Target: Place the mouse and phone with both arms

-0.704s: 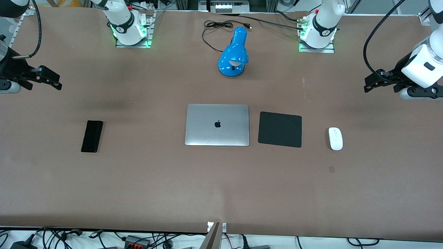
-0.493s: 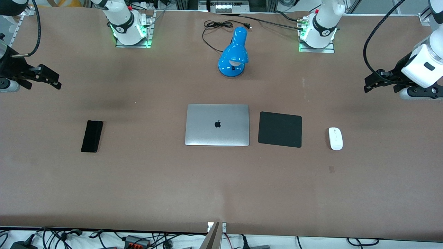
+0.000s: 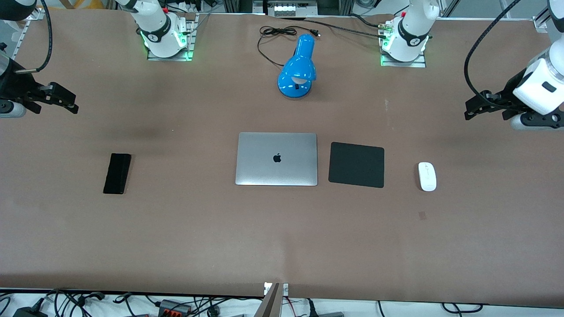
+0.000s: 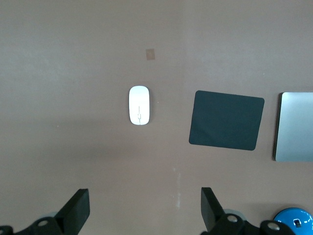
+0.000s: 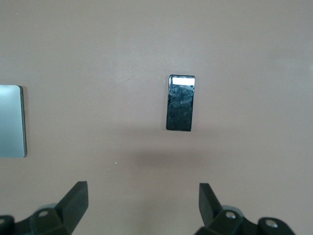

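The white mouse (image 3: 427, 176) lies on the brown table toward the left arm's end, beside the black mouse pad (image 3: 356, 164); it also shows in the left wrist view (image 4: 139, 105). The black phone (image 3: 117, 173) lies flat toward the right arm's end and shows in the right wrist view (image 5: 180, 103). My left gripper (image 3: 469, 109) hangs open and empty, high over bare table at the left arm's end; its own view shows it wide open (image 4: 145, 210). My right gripper (image 3: 70, 103) hangs open and empty over bare table at the right arm's end, wide open in its own view (image 5: 143, 204).
A closed silver laptop (image 3: 276, 159) lies at the table's middle, between the phone and the mouse pad. A blue desk lamp (image 3: 298, 69) with a black cord stands farther from the front camera than the laptop. The arm bases (image 3: 403, 44) stand along the table's edge.
The left gripper has shifted very slightly toward the table's end. The right gripper stayed in place. The mouse and phone have not moved.
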`<state>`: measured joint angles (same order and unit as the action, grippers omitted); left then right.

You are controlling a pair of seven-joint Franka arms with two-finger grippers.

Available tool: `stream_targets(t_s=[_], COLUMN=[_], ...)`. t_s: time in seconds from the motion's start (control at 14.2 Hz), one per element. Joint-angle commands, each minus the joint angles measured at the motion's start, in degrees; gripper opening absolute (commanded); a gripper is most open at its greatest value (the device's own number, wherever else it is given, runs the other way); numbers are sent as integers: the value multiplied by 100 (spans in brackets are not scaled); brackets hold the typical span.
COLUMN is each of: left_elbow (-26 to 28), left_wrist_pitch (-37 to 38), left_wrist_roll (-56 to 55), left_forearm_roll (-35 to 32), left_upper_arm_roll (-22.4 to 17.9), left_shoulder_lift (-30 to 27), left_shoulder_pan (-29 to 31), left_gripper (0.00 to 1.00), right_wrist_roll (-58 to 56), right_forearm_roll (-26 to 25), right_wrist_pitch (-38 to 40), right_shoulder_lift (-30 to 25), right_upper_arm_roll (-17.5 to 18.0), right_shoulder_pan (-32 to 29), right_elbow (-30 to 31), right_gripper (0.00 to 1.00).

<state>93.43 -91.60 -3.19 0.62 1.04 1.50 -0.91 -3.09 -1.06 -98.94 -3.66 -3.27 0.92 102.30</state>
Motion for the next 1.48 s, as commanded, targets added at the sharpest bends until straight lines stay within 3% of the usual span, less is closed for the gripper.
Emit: stream_targets(t_s=[0.0, 0.14, 0.49, 0.85, 1.41], left_elbow=[-343, -360, -474, -247, 2774], left_wrist_pitch=[239, 204, 126, -1261, -5740], left_wrist_roll=[38, 82, 161, 231, 583], left_forearm_roll=[-9, 43, -35, -44, -159], left_upper_arm_roll=[-34, -34, -25, -25, -16], left_shoulder_lift=[333, 359, 1105, 2081, 2082], left_shoulder_pan=[73, 170, 258, 293, 381], left_gripper=[100, 100, 100, 100, 100], right_wrist_roll=[36, 54, 230, 230, 230], right_forearm_roll=[-52, -43, -43, -52, -43], right_wrist_pitch=[-186, -327, -916, -1926, -2674], right_shoulder_lift=[312, 637, 1621, 2702, 3565], right_upper_arm_roll=[2, 2, 2, -7, -24], right_shoulder_pan=[-47, -126, -223, -443, -593], right_elbow=[53, 62, 70, 70, 53], right_gripper=[100, 100, 100, 100, 100])
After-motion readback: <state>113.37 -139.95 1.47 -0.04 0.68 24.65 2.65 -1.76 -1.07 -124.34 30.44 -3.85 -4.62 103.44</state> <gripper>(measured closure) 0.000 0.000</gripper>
